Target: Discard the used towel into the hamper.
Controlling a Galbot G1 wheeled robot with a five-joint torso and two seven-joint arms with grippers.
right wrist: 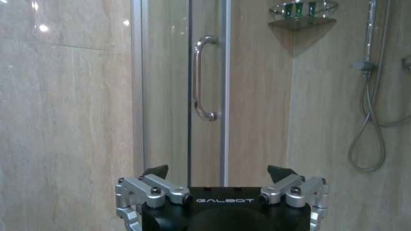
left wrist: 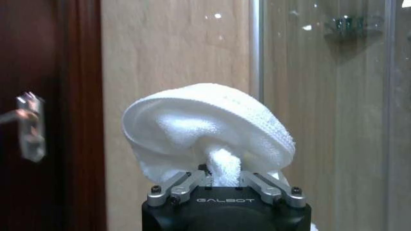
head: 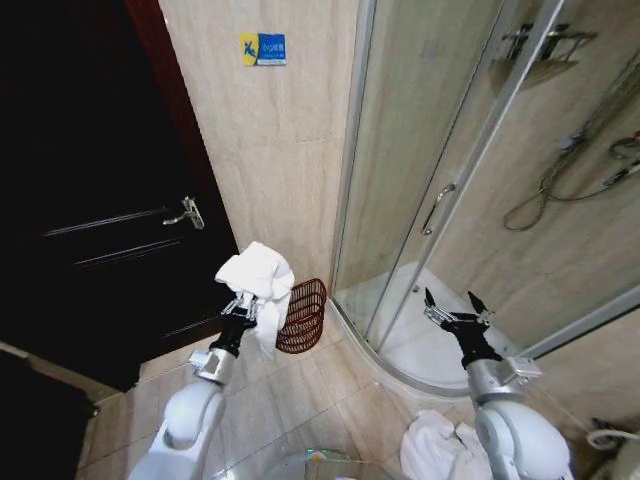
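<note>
1. While the left gripper [head: 240,304] is raised in front of the tiled wall, the white towel [head: 259,277] is clamped between its jaws, a pinched fold being seen in the left wrist view at the left gripper [left wrist: 224,177], with the towel [left wrist: 209,130] bulging above it.
2. The hamper [head: 302,316] is seen on the floor just to the right of those jaws and slightly lower, against the wall beside the shower enclosure [head: 440,200].
3. The dark door [head: 90,200] is seen to the left of the same jaws.
4. The right gripper [head: 451,303] is held with its jaws apart and empty before the glass; in the right wrist view the right gripper [right wrist: 218,174] is faced by the shower door handle [right wrist: 202,77].
</note>
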